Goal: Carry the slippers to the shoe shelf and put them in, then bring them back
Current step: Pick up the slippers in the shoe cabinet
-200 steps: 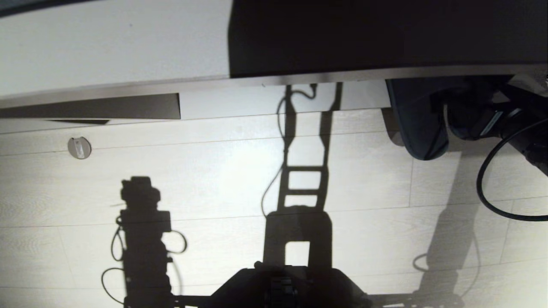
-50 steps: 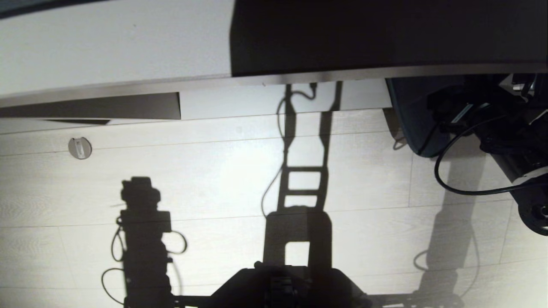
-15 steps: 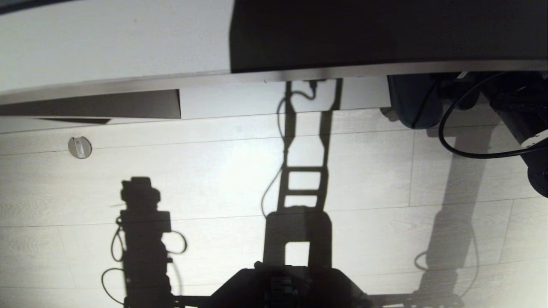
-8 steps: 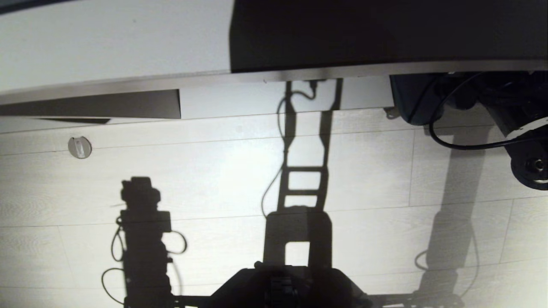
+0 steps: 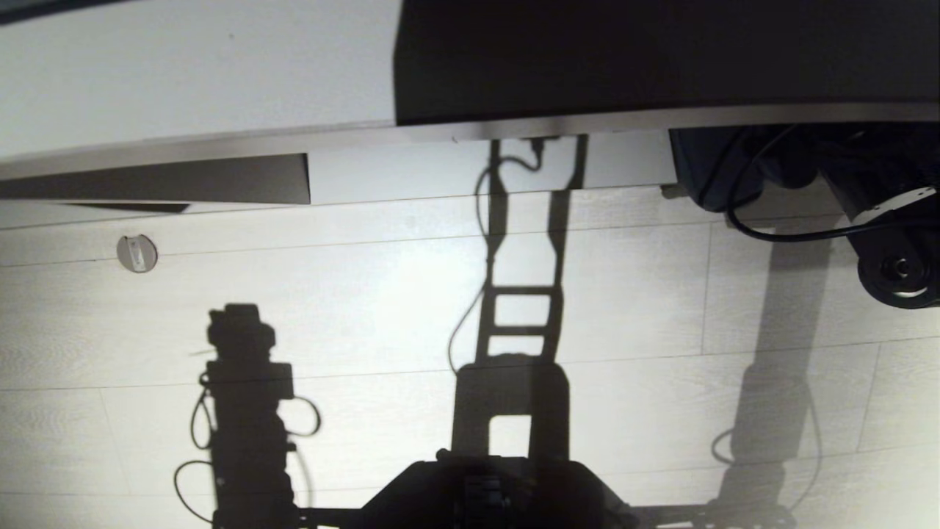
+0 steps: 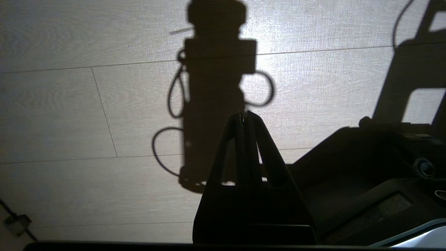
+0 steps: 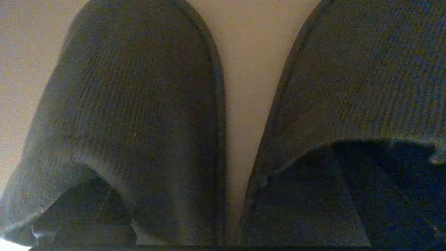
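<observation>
**Slippers at the shelf's mouth, the return trip not begun**

The slippers (image 7: 139, 104) lie side by side, toes pointing away from the right wrist camera, with a narrow strip of pale board (image 7: 240, 69) showing between them. In the head view one dark slipper (image 5: 705, 169) pokes out from under the front edge of the shoe shelf (image 5: 587, 126), at its right end. The right arm (image 5: 892, 250) reaches in beside it, with its cable looping over the floor (image 5: 367, 308).

The right hand is hidden under the shelf edge in the head view. It stands spread as wide as it goes, and dark shapes at the slippers' heel openings suggest a finger in each. Whether it bears the pair or merely rests there I cannot tell.

The left hand (image 6: 245, 116) hangs over bare floor at the robot's left side, its fingers pressed together and gripping nothing. It looks parked.

Judging by this, the carry to the shelf is done, or very nearly. The putting-in appears to be in hand, since the pale board beneath the pair is probably the shelf's base. Part of one slipper reaches out past the front edge, though, so the pair may not be fully home.

Left to do: seat the pair, then lift them out and bring them back.
</observation>
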